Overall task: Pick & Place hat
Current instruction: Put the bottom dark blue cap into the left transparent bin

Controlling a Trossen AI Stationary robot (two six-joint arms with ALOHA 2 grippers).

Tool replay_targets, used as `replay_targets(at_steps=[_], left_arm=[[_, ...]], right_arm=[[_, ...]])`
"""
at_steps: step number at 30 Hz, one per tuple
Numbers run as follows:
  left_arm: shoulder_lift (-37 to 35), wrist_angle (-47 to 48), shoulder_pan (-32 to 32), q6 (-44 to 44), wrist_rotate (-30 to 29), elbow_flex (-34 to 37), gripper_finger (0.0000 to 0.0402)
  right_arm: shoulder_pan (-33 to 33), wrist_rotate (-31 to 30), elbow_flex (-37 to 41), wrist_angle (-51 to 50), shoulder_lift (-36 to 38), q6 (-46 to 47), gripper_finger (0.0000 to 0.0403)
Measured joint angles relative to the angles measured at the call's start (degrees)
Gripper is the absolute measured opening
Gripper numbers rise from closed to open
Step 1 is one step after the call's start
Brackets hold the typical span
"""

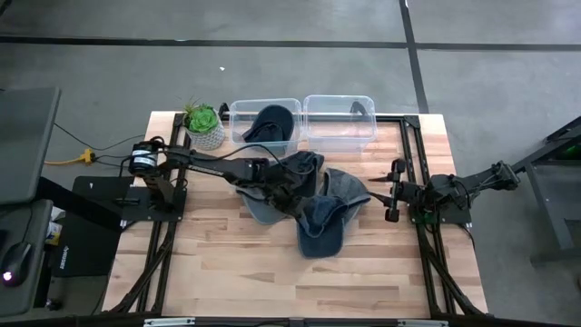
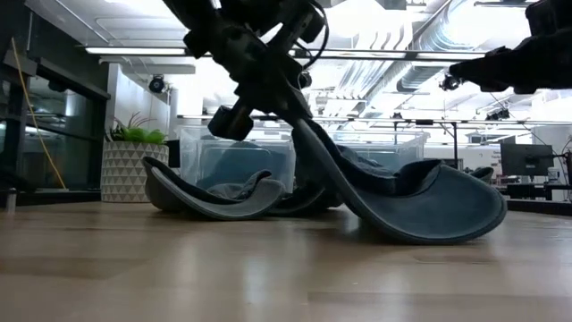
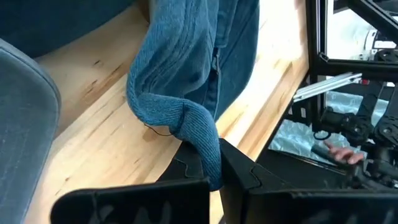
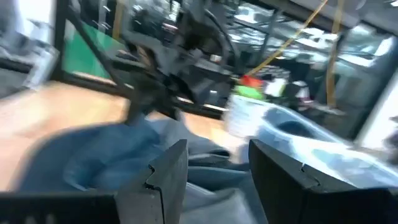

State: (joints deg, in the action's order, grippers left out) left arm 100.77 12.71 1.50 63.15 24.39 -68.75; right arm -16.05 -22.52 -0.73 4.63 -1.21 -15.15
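Blue knit hat [image 3: 186, 93] pinched in left gripper [image 3: 214, 177], apparently lifted, right gripper [image 4: 214, 165] open beside it

Bright overhead lighting, right wrist view blurred

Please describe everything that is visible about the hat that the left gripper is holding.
The hat is a blue-grey cap of soft fabric with a stiff curved brim. The left gripper is shut on a fold of its knitted-looking cloth, seen closely in the left wrist view. In the low view the brim rests on the wooden table while the crown is pulled upward. It overlaps other blue hats beside it.
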Motion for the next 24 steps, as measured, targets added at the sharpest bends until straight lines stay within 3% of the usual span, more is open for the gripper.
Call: replay_targets(at_steps=[3, 7, 9, 14, 18, 24], left_arm=[[0.0, -0.96, 0.02, -0.06, -0.82, 0.02, 0.0], [0.0, -0.72, 0.02, -0.16, -2.54, 0.02, 0.0], [0.0, -0.93, 0.5, -0.34, -3.26, 0.02, 0.0], [0.0, -1.25, 1.99, -1.1, -3.29, 0.02, 0.0], [0.0, -2.08, 2.64, -1.42, -1.51, 0.02, 0.0], [0.0, -2.36, 2.64, -1.48, -0.88, 0.02, 0.0]], right_arm=[[-0.02, 3.75, 0.06, 1.46, -0.01, 14.85, 0.0165], [-0.02, 3.52, 0.06, 1.83, 0.02, 36.97, 0.0165], [-0.1, 5.11, 0.15, 1.7, -0.08, 42.62, 0.0165], [-0.15, 9.19, 0.15, 1.61, -0.71, 44.64, 0.0165], [-0.15, 8.02, 0.15, 3.49, -0.68, 43.57, 0.0165], [-0.15, 5.12, 0.17, 3.82, -0.68, 53.17, 0.0165]])
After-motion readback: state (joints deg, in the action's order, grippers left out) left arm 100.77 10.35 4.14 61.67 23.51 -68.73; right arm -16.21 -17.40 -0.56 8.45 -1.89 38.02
